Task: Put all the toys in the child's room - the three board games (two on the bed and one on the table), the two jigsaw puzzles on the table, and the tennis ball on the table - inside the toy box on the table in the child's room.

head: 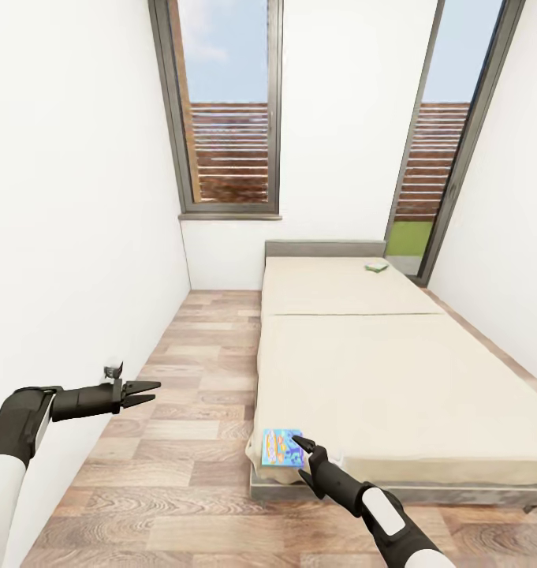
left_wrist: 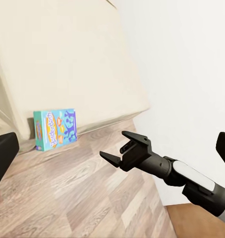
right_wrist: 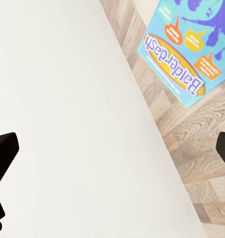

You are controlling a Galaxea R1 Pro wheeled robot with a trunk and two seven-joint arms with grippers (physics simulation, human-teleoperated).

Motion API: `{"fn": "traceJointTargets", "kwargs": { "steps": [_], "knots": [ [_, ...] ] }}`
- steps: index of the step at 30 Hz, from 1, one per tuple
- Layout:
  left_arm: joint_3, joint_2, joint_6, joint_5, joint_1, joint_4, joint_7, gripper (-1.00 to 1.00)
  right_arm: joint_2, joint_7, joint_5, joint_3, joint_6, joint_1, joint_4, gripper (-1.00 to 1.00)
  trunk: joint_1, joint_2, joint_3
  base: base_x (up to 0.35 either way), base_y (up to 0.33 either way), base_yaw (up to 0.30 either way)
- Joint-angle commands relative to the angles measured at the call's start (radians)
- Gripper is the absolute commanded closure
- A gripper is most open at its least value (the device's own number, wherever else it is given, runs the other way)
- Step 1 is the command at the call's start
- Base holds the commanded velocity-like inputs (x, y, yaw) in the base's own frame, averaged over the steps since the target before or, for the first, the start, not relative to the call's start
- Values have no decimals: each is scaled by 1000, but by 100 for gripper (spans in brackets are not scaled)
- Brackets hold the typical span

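Your left gripper hangs over the wood-plank floor close to the left wall, well apart from the bed, and its fingers are spread with nothing between them. Moving toward the bed, the blue Balderdash board game sits at the bed's near left corner; from the left wrist camera the same box appears lying on the mattress corner, its near edge jutting out over the floor, though you cannot tell from the head view whether it leans on the mattress edge or hangs partly over it. Your right gripper is just beside that box, at its right edge; in the left wrist view its jaws stand apart and empty, not yet around the box. The right wrist camera looks past two dark fingertips at the Balderdash lid with bare floor around it. Farther along the bed, near the grey headboard on the right side, a small green-and-white board game lies flat on the beige mattress.
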Motion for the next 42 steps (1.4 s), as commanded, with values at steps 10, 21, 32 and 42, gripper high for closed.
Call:
{"fn": "traceJointTargets", "kwargs": {
  "steps": [10, 21, 32, 42],
  "knots": [
    [3, 0, 10, -10, -2, -1, -8, -100, 1, 0, -4, -8, 6, -1, 0, -100, 38, -71, -32, 0, 0, 0],
    [3, 0, 10, -10, -2, -1, -8, -100, 1, 0, -4, -8, 6, -1, 0, -100, 81, -148, -67, 0, 0, 0],
    [3, -1, 10, -10, -2, -1, -8, -100, 1, 0, -7, -11, -5, -1, 0, -100, 123, -225, -101, 0, 0, 0],
    [3, -1, 10, -10, -2, -1, -8, -100, -1, 1, -10, -14, -4, -1, 0, -100, 161, -295, -133, 0, 0, 0]
  ]
}}
